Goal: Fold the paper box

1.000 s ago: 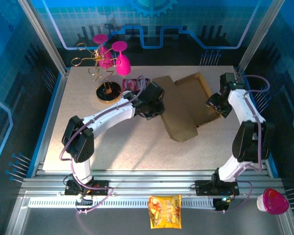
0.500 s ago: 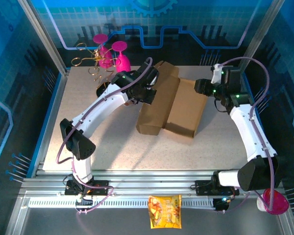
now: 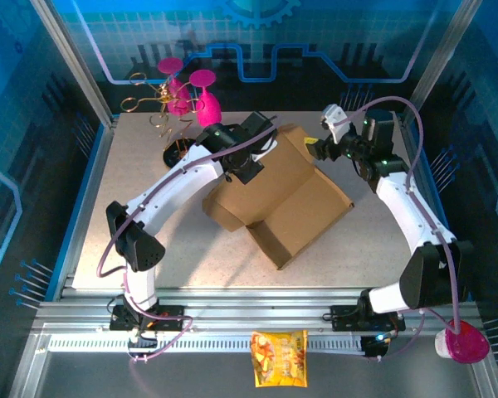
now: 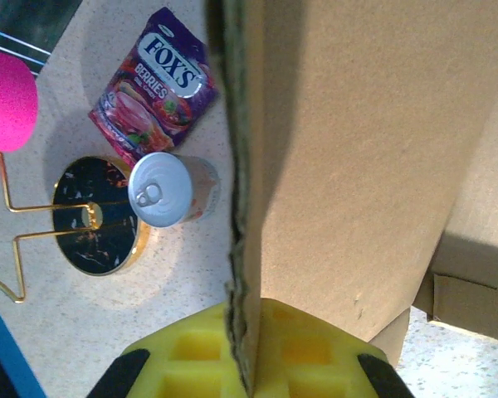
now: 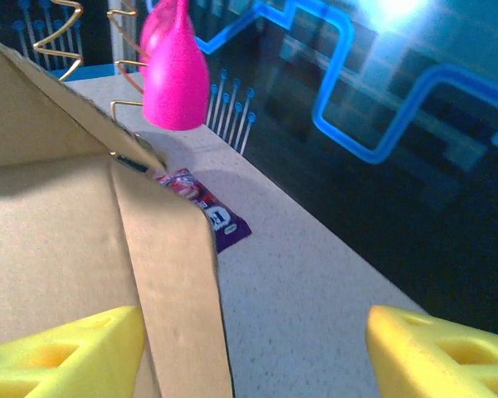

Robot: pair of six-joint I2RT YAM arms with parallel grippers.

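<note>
Speckled tabletop point(image 3: 179, 240) under blue-lit panels. Nearest us, an orange snack bag point(image 3: 279, 358) lies on the metal rail, with a pink cup point(image 3: 462, 342) off at the right corner, both well apart from the action.

Mid-table sits the paper box point(image 3: 270, 195), half-formed, with one brown panel lifted and the rest sprawled toward the near edge. At its far-left side the left gripper point(image 4: 247, 356) has its yellow fingers pressed tight on the raw corrugated edge of an upright panel — a firm pinch on thin card.

Over at the far-right corner the right gripper point(image 5: 253, 348) hangs with its fingers spread wide. A creased flap runs just beside its left finger, but nothing is clamped.

Beyond that, trouble waits. A small can point(image 4: 170, 191) and a purple sweet packet point(image 4: 153, 83) sit just beside the raised panel, near the gold stand point(image 4: 95, 215) carrying pink glasses point(image 5: 174, 70).

I'd say the danger is a sweep — swing that panel leftward and it clips the can or topples the stand. With only one side gripped, the flap may also spring back open, or the card may tear at the pinch if it's pulled hard.
</note>
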